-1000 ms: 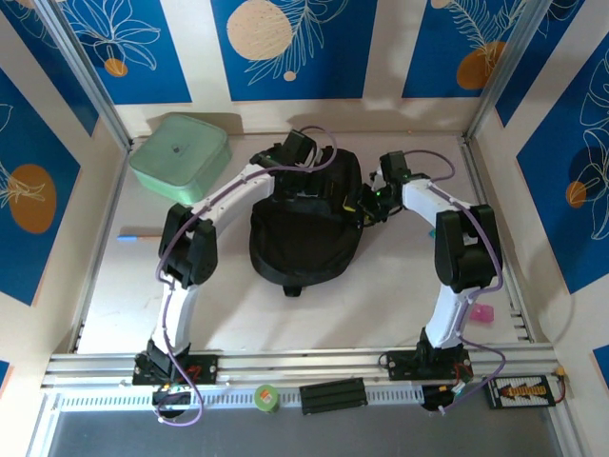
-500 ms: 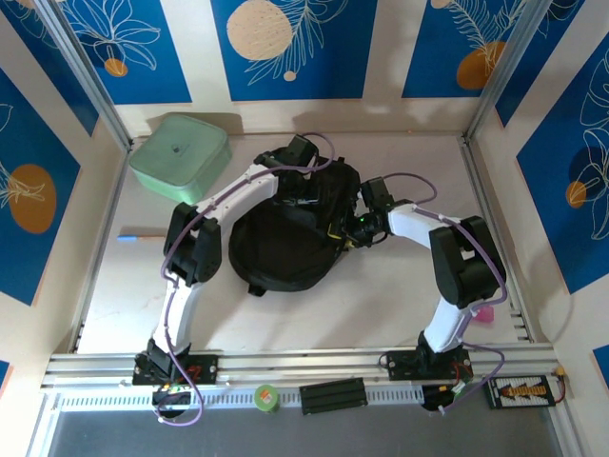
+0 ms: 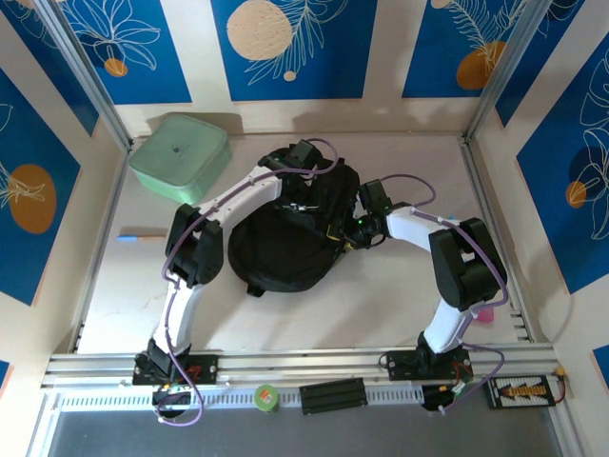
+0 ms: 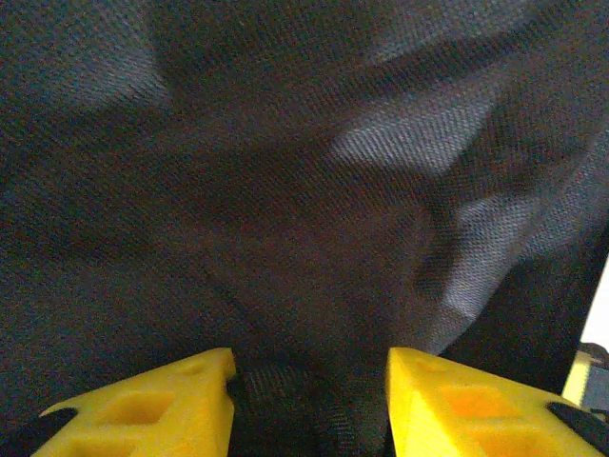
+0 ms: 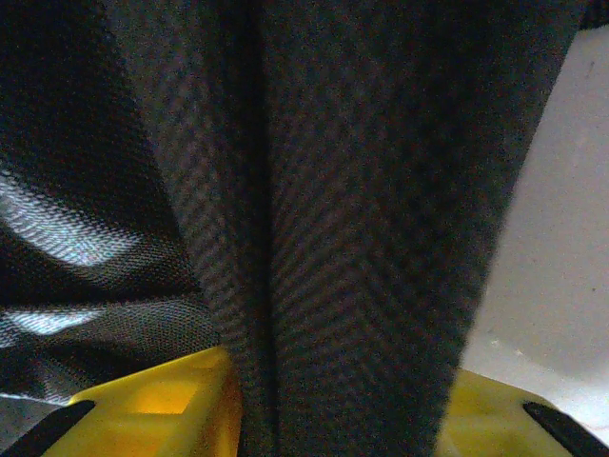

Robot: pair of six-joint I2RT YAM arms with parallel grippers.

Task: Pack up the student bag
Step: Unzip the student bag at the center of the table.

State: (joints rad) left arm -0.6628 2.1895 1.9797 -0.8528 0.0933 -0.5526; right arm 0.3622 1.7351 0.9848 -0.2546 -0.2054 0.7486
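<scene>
We see the right claw pinching a thick fold of the student bag. Black weave fills the gap and touches both yellow fingers.

The left claw has its fingers part-way apart, with a black webbing strap sitting between them. Creased bag fabric lies right behind. We cannot tell whether this claw actually bites on the strap or just straddles it.

From the top camera we see both claws down on the far half of the bag. The left one is on its upper middle, the right one at its right edge, near each other.

The bag lies slumped near the middle of the table, between the two arms, rounded end toward the near edge.

Further out:
- mint-green lidded box in the far-left corner, apart from the bag
- thin blue-and-orange stick near the left wall
- small pink item just beside the right arm's elbow link
- green tape roll and a black block on the near rail, between the arm bases
</scene>
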